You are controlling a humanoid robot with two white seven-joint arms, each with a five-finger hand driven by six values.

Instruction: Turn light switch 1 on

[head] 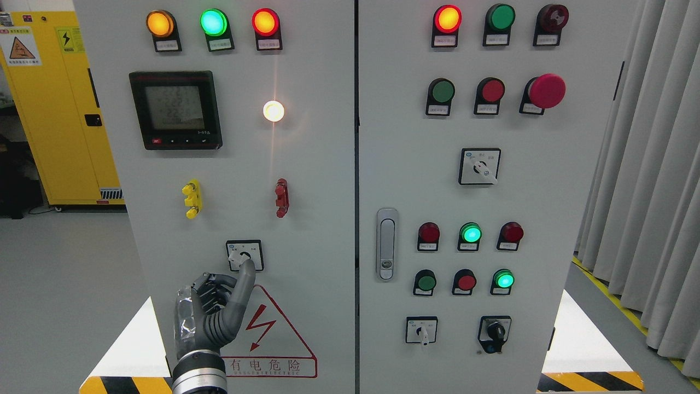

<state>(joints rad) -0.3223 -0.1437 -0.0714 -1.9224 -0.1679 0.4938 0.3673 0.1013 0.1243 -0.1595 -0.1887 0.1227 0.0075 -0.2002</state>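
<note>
A grey control cabinet (pixel 306 180) fills the view. On its left door a small rotary selector switch (pixel 244 255) sits in a white square plate with a black frame. My left hand (pixel 216 306) rises from the bottom edge below it. Its index finger (pixel 244 279) is stretched up and its tip touches the switch knob from below. The other fingers are curled into the palm and hold nothing. A white lamp (pixel 273 111) glows above on the same door. My right hand is out of view.
The left door also carries a digital meter (pixel 175 109), three lit lamps (pixel 213 23), a yellow terminal (pixel 192 198), a red terminal (pixel 281 197) and a warning triangle (pixel 268 334). The right door has buttons, selector switches (pixel 479 166) and a door handle (pixel 386 243). A yellow cabinet (pixel 49 104) stands far left, curtains (pixel 645 164) at right.
</note>
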